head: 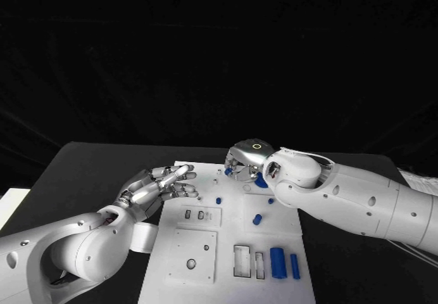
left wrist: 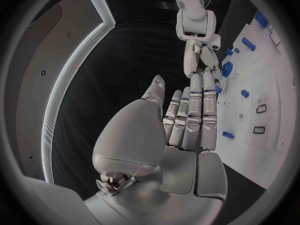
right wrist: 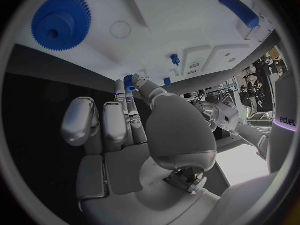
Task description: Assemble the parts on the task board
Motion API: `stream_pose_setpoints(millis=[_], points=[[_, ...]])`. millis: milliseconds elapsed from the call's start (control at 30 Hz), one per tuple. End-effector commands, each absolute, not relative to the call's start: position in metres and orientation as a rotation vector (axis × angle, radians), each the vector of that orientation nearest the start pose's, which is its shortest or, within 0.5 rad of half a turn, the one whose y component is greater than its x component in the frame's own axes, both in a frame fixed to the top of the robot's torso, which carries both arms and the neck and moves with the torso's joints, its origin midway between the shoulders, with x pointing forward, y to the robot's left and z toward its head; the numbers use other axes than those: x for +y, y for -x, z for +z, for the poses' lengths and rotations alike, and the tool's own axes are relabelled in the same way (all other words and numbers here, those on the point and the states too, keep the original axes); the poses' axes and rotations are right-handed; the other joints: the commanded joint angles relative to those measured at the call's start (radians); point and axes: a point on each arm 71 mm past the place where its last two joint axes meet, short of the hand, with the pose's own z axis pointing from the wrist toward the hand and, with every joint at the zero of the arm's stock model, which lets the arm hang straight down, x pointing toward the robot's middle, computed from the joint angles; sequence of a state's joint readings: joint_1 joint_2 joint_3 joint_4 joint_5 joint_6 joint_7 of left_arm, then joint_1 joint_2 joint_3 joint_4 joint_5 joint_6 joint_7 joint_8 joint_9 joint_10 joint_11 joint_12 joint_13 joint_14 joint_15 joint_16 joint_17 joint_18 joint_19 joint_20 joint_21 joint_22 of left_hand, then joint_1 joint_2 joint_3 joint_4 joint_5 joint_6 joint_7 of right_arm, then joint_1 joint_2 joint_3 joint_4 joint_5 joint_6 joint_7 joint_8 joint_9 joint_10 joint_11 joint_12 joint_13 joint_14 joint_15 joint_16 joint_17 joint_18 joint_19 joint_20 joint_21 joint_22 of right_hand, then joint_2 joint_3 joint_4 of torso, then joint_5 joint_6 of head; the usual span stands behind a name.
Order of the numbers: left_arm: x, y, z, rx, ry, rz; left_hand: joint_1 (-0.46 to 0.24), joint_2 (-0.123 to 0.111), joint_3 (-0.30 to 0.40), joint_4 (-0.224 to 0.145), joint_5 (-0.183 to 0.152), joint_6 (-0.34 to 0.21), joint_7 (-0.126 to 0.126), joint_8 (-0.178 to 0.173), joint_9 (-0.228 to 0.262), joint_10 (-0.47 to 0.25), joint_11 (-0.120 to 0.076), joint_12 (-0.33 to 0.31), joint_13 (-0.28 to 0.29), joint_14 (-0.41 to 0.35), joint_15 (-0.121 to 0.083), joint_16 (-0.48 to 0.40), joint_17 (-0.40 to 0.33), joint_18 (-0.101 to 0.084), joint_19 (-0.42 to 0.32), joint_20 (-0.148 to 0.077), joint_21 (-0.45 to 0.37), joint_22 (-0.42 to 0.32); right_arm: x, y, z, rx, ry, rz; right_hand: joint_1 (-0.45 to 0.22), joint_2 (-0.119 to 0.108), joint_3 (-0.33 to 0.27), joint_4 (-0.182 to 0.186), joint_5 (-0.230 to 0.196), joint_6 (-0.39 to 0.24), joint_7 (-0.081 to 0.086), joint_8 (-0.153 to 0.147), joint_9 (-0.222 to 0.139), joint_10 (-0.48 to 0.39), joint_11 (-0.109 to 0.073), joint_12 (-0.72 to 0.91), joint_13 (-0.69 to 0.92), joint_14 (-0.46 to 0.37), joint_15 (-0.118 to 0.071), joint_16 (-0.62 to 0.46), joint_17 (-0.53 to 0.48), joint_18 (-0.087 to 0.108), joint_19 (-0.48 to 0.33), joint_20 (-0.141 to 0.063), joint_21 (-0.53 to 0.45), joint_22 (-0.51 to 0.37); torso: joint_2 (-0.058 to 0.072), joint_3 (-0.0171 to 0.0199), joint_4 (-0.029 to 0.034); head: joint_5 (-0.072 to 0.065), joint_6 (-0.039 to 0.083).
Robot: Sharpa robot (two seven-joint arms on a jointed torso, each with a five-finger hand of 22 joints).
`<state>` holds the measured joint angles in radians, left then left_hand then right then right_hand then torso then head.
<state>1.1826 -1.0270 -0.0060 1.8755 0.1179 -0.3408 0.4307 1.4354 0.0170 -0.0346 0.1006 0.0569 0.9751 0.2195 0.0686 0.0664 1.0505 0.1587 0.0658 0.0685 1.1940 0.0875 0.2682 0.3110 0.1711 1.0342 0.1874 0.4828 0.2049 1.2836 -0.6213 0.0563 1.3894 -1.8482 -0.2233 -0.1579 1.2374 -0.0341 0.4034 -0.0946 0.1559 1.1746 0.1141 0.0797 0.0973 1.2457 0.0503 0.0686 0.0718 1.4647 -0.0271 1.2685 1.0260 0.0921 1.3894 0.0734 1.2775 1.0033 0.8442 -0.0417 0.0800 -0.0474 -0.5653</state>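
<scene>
- Right hand (head: 245,166) at the task board's (head: 274,253) far edge pinches a small blue gear (right wrist: 130,81) between its fingertips.
- Left hand (head: 164,183) hovers with fingers straight, holding nothing, by the board's left edge.

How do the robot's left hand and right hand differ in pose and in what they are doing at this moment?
The left hand lies at the task board's left edge with fingers stretched out together, holding nothing; the right hand sits at the board's far edge with fingers curled in. In the right wrist view the right hand's fingertips pinch a small blue part, while the left hand touches no part. Both are silver, on white arms, over the board.
</scene>
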Motion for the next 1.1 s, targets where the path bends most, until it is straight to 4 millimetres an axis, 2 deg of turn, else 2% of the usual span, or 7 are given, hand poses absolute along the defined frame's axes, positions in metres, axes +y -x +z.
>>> stream_pose_setpoints(millis=[33,167,300,433,800,933,1100], points=[[0.197,-0.421,-0.144,1.393,1.213,-1.742,0.008,0.0,0.001,-0.007,0.0,-0.005,0.004,-0.004,-0.001,-0.006,0.002,-0.003,-0.001,-0.007,0.002,0.0,0.001,0.009,-0.009,0.002,0.006,0.002,-0.118,-0.528,-0.109,1.37,0.5,0.435,0.004,0.0,0.009,0.01,-0.005,0.017,-0.011,0.002,0.028,0.006,-0.001,-0.006,-0.001,0.031,-0.007,0.006,0.0,0.013,0.0,-0.008,-0.001,0.002,0.001,-0.0004,0.0007,0.003,0.002],[0.197,-0.421,-0.144,1.392,1.212,-1.741,0.008,0.0,0.001,-0.008,0.0,-0.006,0.004,-0.004,-0.001,-0.007,0.002,-0.003,-0.001,-0.008,0.002,0.0,0.002,0.009,-0.01,0.002,0.006,0.002,-0.115,-0.53,-0.108,1.361,0.501,0.431,0.004,-0.001,0.01,0.011,-0.008,0.016,-0.011,0.001,0.028,0.005,0.0,-0.006,-0.001,0.031,-0.007,0.006,0.0,0.013,0.0,-0.008,-0.001,0.001,0.003,-0.0015,0.0039,0.004,0.005],[0.197,-0.421,-0.144,1.392,1.212,-1.74,0.008,0.0,0.001,-0.009,0.0,-0.006,0.005,-0.004,-0.001,-0.008,0.002,-0.003,-0.001,-0.009,0.003,0.0,0.002,0.009,-0.01,0.002,0.007,0.002,-0.111,-0.532,-0.108,1.357,0.504,0.432,0.004,-0.001,0.01,0.011,-0.008,0.016,-0.011,0.001,0.028,0.005,0.0,-0.006,-0.002,0.031,-0.007,0.006,0.0,0.013,0.0,-0.008,-0.001,0.001,0.005,-0.0001,0.0003,0.008,0.004],[0.196,-0.421,-0.144,1.393,1.211,-1.742,0.008,0.0,0.001,-0.009,0.0,-0.007,0.005,-0.004,-0.001,-0.008,0.003,-0.003,-0.001,-0.009,0.003,-0.001,0.002,0.009,-0.011,0.002,0.007,0.002,-0.107,-0.534,-0.109,1.354,0.511,0.428,0.004,-0.002,0.01,0.013,-0.009,0.016,-0.011,0.0,0.028,0.005,0.0,-0.007,-0.002,0.031,-0.006,0.007,0.0,0.013,0.0,-0.008,-0.001,0.002,0.007,-0.0006,-0.0001,0.009,0.006],[0.196,-0.421,-0.143,1.393,1.209,-1.744,0.008,0.0,0.001,-0.01,0.0,-0.007,0.005,-0.004,-0.001,-0.009,0.003,-0.003,-0.001,-0.01,0.003,-0.001,0.003,0.009,-0.012,0.003,0.007,0.002,-0.1,-0.538,-0.114,1.375,0.527,0.423,0.003,-0.004,0.012,0.015,-0.011,0.015,-0.01,-0.001,0.029,0.003,0.001,-0.007,-0.002,0.03,-0.006,0.007,-0.001,0.013,0.001,-0.008,0.0,0.004,0.012,-0.0008,0.0042,0.011,0.001],[0.196,-0.421,-0.143,1.393,1.209,-1.744,0.008,0.0,0.001,-0.01,0.0,-0.007,0.005,-0.004,-0.001,-0.009,0.003,-0.003,-0.001,-0.01,0.003,-0.001,0.003,0.009,-0.012,0.003,0.007,0.002,-0.098,-0.539,-0.116,1.389,0.531,0.42,0.0,-0.008,0.013,0.02,-0.015,0.014,-0.01,-0.002,0.03,0.003,0.001,-0.007,-0.002,0.03,-0.006,0.007,-0.002,0.013,-0.001,-0.007,-0.002,0.001,0.011,-0.0014,0.0027,0.01,-0.004],[0.196,-0.422,-0.143,1.393,1.208,-1.744,0.008,0.0,0.001,-0.01,0.0,-0.007,0.005,-0.004,-0.001,-0.009,0.003,-0.003,-0.001,-0.01,0.003,-0.001,0.003,0.009,-0.012,0.003,0.007,0.002,-0.097,-0.54,-0.118,1.399,0.538,0.422,-0.004,-0.014,0.013,0.027,-0.02,0.014,-0.009,-0.004,0.031,0.002,0.002,-0.007,-0.003,0.029,-0.005,0.006,-0.004,0.013,-0.001,-0.007,-0.003,0.0,0.013,-0.0021,0.0023,0.01,-0.003]])
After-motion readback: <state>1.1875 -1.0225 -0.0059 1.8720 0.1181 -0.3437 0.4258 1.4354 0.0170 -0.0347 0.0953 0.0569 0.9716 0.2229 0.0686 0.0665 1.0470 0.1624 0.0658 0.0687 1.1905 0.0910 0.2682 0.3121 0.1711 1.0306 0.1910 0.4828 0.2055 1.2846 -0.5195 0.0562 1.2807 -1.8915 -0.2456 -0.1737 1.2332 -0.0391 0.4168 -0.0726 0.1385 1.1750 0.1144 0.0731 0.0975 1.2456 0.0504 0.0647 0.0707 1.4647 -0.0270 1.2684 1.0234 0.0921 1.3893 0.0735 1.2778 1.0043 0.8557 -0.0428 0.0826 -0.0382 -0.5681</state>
